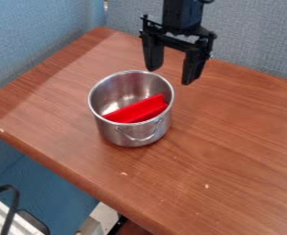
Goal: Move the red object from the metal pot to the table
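Steel pot [131, 110] sits mid-table [48, 92], the 1 red object [140, 109] lying slanted inside it, not yet lifted. Up and right of the pot, the gripper [174, 72] hangs empty, jaws spread wide, likely poised to reach in.

arm cut off at top edge above gripper [175, 62], table [231, 156] cropped right and bottom, red block's [142, 109] lower edge hidden behind pot [129, 108] wall

You have bare table [231, 165] all around the pot [131, 108]; its top stands unobstructed, with only its wall ringing the red block [138, 110].
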`<state>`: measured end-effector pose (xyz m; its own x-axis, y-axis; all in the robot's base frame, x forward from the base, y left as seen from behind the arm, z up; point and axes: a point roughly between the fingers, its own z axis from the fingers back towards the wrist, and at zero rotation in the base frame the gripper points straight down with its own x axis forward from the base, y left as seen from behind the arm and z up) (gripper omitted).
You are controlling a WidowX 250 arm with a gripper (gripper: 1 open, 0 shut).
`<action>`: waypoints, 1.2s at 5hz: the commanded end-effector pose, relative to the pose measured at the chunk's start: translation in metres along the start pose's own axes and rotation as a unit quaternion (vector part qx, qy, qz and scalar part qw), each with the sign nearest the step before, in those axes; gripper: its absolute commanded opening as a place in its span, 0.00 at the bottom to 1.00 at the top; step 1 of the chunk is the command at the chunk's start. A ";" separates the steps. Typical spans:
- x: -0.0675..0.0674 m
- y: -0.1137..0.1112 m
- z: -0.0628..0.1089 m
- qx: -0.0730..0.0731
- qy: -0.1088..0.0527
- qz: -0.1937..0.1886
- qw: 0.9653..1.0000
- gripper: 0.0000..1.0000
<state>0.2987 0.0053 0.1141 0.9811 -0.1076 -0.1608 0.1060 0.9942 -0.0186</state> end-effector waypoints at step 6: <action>-0.051 0.036 -0.029 0.077 0.015 -0.210 0.975 1.00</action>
<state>0.2460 0.0417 0.0821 0.8303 -0.5079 -0.2293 0.5264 0.8499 0.0238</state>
